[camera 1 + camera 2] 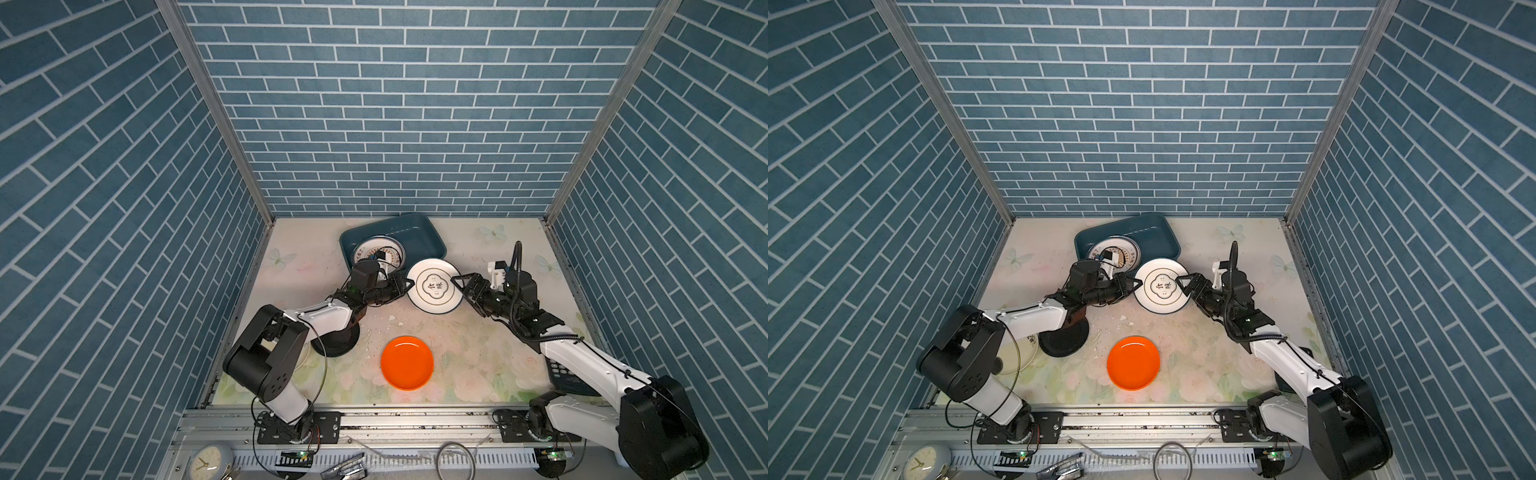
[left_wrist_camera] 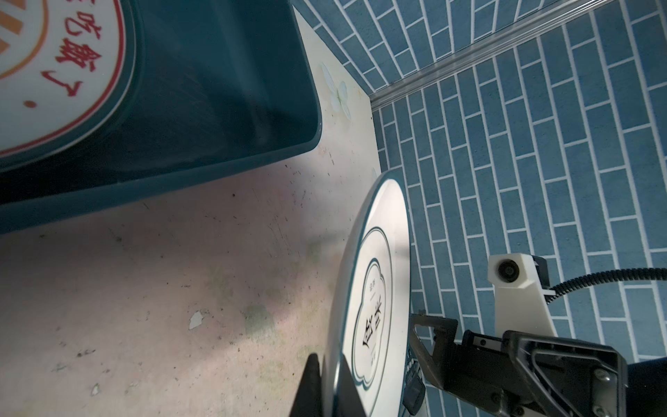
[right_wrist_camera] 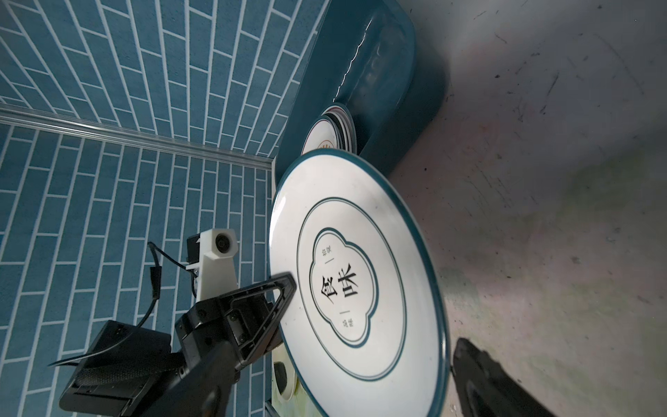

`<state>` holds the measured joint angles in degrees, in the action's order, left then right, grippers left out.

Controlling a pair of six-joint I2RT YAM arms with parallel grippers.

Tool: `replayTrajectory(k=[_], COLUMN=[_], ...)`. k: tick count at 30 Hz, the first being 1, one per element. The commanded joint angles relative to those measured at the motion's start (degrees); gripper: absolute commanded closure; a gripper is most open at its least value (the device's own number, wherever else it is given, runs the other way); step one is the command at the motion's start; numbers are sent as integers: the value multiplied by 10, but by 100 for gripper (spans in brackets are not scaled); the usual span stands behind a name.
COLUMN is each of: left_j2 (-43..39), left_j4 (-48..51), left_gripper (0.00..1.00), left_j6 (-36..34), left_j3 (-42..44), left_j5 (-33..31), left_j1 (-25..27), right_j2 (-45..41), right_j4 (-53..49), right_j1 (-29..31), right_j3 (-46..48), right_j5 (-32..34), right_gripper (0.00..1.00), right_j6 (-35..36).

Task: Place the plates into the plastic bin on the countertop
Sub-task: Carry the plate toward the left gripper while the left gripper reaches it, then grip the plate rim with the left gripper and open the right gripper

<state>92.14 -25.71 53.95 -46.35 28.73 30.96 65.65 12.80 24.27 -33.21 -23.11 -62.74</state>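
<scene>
Handover: teal-rimmed plate [image 1: 434,286] hangs between both arms, just in front of plastic bin [image 1: 419,239], clear of countertop [image 1: 478,353]
left gripper [image 1: 409,283]: clamped on plate's rim, carrying it; probably because that arm reaches the bin easier
right gripper [image 1: 459,286]: jaws apart, straddling opposite rim, no pinch
bin: stacked plates [image 1: 395,251] at left end, right half bare, so room exists
waiting: orange plate [image 1: 407,363] mid-counter, black plate [image 1: 338,345] under left arm
surface: floral print, scuffed, white chips [image 1: 392,319]
room: blue brick walls [image 1: 395,124] on three sides
</scene>
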Motion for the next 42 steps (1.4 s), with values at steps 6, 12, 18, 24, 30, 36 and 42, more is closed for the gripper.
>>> replayTrajectory(k=[6,12,18,24,30,36,42], left_j2=[-46,-71,-84,-96,-94,-69,-11], left_j4=[80,163,212,214,295,363,358], left_gripper=[100,100,100,100,100,100,100], left_j6=[-48,-80,-101,-87,-127,-171,-165], left_j3=[-43,-74,-96,-91,-132,-183,-218], left_j5=[-25,-55,-81,-88,-132,-214,-212], left_j1=[-12,-34,-66,-119,-157,-178,-199], right_j2=[-42,-89,-117,-107,-107,-130,-158], right_j4=[-29,-112,-149,-173,-143,-125,-131], right_j1=[3,3,2,2,2,2,2], right_j3=[9,0,4,2,33,61,76], right_j5=[14,49,72,69,76,83,83], right_gripper=[4,3,3,4,4,4,4], right_j6=[31,93,124,141,141,140,140])
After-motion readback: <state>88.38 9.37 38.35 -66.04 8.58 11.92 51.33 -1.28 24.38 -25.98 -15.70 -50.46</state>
